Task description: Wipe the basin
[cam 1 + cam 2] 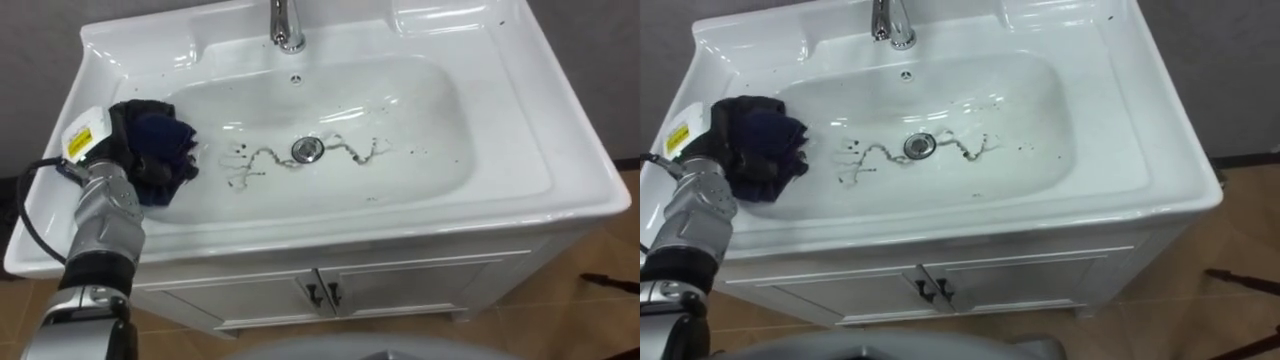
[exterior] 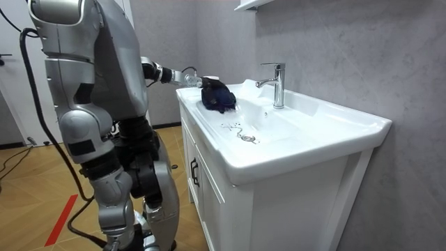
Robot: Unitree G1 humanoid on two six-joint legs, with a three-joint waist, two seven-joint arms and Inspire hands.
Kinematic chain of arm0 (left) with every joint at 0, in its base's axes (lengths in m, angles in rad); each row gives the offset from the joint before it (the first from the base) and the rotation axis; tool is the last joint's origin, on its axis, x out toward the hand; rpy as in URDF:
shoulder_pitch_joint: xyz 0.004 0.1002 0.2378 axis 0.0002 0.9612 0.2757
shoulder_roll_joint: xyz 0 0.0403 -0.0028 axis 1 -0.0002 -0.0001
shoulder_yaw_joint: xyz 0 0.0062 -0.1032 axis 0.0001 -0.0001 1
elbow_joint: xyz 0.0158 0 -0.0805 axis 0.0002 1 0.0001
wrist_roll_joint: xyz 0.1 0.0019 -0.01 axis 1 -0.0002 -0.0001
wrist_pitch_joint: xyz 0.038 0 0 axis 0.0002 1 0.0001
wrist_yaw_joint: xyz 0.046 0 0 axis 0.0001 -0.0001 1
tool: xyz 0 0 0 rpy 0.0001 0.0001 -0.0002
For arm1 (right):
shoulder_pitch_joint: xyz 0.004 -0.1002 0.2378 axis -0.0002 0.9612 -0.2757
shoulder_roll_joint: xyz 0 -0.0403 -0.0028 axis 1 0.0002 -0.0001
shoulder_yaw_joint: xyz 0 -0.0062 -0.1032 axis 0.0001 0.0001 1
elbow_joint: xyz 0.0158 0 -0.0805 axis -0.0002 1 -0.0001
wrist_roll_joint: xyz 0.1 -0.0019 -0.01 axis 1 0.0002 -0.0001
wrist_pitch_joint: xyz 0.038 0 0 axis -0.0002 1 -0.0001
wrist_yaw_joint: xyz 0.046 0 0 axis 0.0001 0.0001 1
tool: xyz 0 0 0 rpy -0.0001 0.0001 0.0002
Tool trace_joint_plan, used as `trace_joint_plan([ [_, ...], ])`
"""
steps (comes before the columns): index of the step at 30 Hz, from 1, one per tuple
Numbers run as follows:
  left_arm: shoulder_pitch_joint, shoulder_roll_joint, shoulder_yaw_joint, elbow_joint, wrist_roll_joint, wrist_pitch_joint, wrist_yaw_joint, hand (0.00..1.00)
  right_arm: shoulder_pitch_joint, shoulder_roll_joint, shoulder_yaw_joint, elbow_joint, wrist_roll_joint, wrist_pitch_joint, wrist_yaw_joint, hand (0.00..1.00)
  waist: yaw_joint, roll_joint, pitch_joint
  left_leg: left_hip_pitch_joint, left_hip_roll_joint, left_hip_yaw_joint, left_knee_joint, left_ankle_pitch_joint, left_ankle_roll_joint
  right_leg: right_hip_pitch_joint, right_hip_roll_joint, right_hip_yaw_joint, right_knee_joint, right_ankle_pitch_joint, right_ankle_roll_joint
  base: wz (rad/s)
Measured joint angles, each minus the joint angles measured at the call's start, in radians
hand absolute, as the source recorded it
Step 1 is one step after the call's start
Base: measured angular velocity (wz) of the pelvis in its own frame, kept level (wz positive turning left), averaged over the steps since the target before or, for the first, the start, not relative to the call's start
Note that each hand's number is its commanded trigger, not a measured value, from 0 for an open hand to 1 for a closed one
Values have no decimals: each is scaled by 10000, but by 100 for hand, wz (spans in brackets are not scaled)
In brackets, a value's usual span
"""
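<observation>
Left eye view: my left hand [image 1: 112, 150] is clenched round a bunched dark cloth [image 1: 165, 150], left of the drain [image 1: 307, 150], against the basin [image 1: 540, 140] wall. I judge the cloth soft, light and limp, so the grip belongs on its bunched middle. Dark smears [image 1: 252, 160] flank the drain.

Bathroom-type setup: white basin [image 1: 500, 150] with chrome tap [image 2: 277, 84] and drain [image 1: 307, 150], set on a white two-door cabinet [image 1: 320, 290]. Grey textured wall [image 2: 348, 56] behind, shelf [image 2: 245, 5] above, wood floor [image 2: 35, 181]. Reads as a home washroom.
</observation>
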Motion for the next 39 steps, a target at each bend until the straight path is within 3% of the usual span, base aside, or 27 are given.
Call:
trace_joint_plan([
  [9,39,36,-35,15,441,186,463,100,-43,-46,-17,-41,1,68,-10,0,-1,-6,-3,249,-15,-7,-183,35,-55,152,-1,47,-85,-38,-48,-3],
  [24,50,122,-33,228,419,264,519,100,-286,-168,-295,-13,-478,39,12,0,-20,46,-14,592,-32,-45,-392,51,-81,399,37,220,-188,-52,-62,-2],
  [32,69,65,-70,-53,273,241,723,100,-470,-182,-246,-24,-765,-456,11,0,-221,92,-38,284,-67,-290,-282,50,-81,327,28,-79,-290,-49,-66,12],
  [39,562,-20,-283,-1070,-889,174,852,100,-546,-278,236,125,-721,-926,29,0,-255,173,-59,108,-143,-481,-290,51,-80,306,-32,-397,-301,-48,-57,14],
])
